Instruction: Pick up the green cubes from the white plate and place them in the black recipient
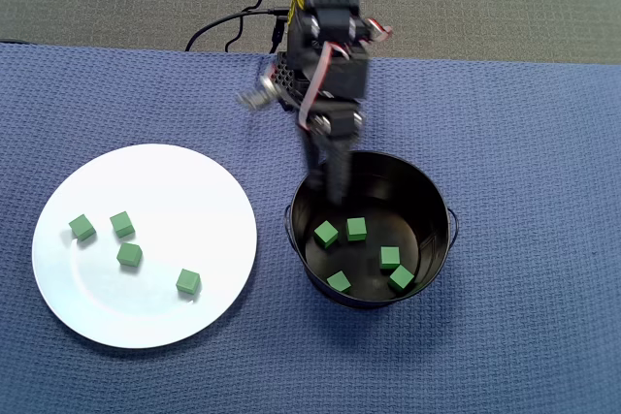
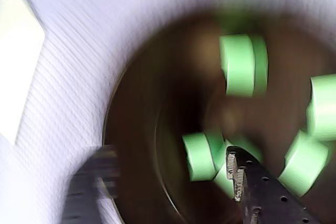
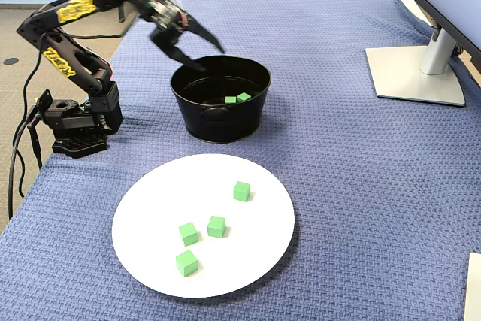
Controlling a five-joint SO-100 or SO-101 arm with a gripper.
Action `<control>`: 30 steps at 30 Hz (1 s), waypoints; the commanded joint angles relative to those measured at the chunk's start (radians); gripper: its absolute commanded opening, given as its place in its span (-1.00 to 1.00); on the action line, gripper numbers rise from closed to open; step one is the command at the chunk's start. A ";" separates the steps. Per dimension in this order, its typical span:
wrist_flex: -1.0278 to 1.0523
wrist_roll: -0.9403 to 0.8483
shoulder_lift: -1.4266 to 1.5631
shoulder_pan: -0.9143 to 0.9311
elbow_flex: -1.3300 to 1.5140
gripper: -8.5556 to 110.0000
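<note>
Open cloth (image 1: 485, 356) beside pot (image 1: 439, 199)

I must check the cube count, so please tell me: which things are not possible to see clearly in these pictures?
- Fixed view: the black recipient wall hides most green cubes inside; only two show.
- Wrist view: motion blur smears the cubes; an exact count is unreliable.
- Overhead view: motion blurs the gripper, so the fingers' opening is unclear there.
- Overhead view: the white plate shows four cubes clearly.
</note>
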 commanded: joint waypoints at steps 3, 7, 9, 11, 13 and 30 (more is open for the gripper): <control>-0.098 -0.486 0.106 0.367 0.078 -0.66; -0.357 -0.746 0.072 0.534 0.245 -0.65; -0.512 -0.841 0.032 0.588 0.324 -0.65; -0.603 -0.881 -0.008 0.620 0.360 -0.65; -0.614 -0.907 -0.038 0.641 0.364 -0.64; -0.828 -0.966 -0.253 0.693 0.402 -0.63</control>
